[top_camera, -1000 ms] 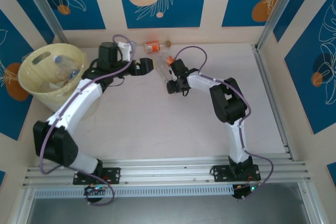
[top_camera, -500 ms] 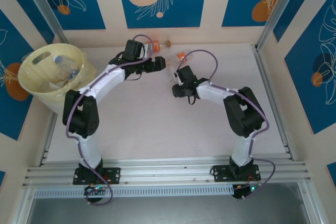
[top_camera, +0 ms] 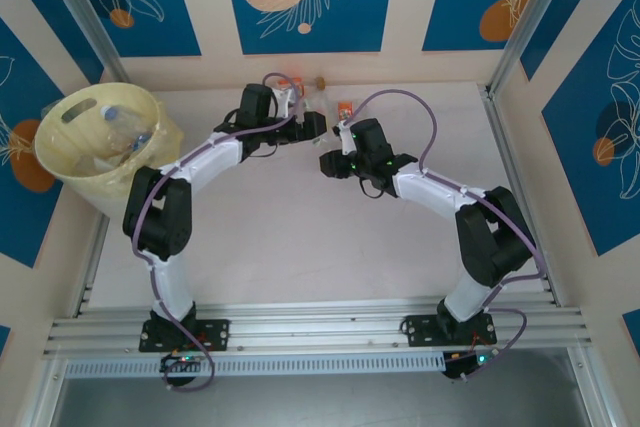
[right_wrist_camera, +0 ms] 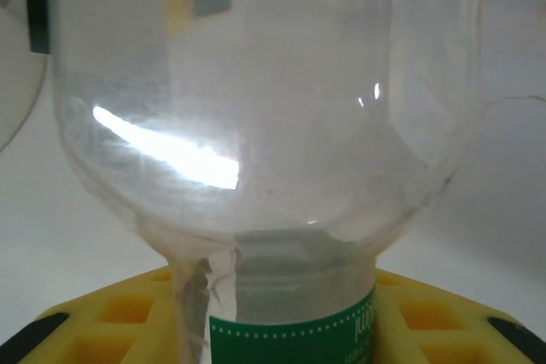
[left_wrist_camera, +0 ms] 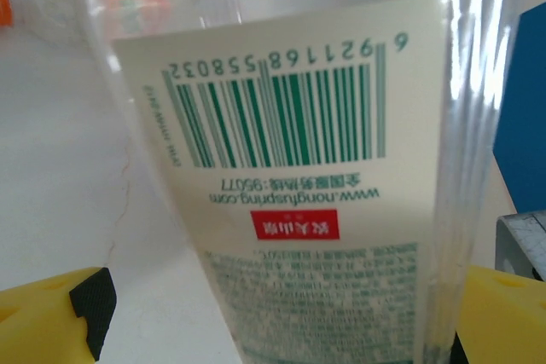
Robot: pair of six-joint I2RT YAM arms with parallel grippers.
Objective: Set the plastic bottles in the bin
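A clear plastic bottle with a cream barcode label (left_wrist_camera: pixel 290 125) stands between the yellow fingers (left_wrist_camera: pixel 51 317) of my left gripper (left_wrist_camera: pixel 281 317). Its jaws are open, and the left pad is apart from the bottle. In the top view my left gripper (top_camera: pixel 318 125) reaches toward the back of the table. My right gripper (right_wrist_camera: pixel 281 313) is shut on a clear, green-labelled plastic bottle (right_wrist_camera: pixel 256 125), which is squeezed in at the grip. In the top view my right gripper (top_camera: pixel 328 162) sits near the table's middle. The pale-yellow bin (top_camera: pixel 62 152) stands at the far left.
An orange-capped bottle (top_camera: pixel 344 108) lies between the two grippers. An orange-labelled bottle (top_camera: pixel 288 82) and a small brown cap (top_camera: pixel 321 81) sit by the back wall. Several bottles (top_camera: pixel 125 127) lie inside the bin. A metal rail (top_camera: pixel 520 187) borders the table's right side.
My left arm has swung from beside the bin toward the back middle, and its open jaws now flank the cream-labelled bottle. My right gripper has closed on its bottle and risen.
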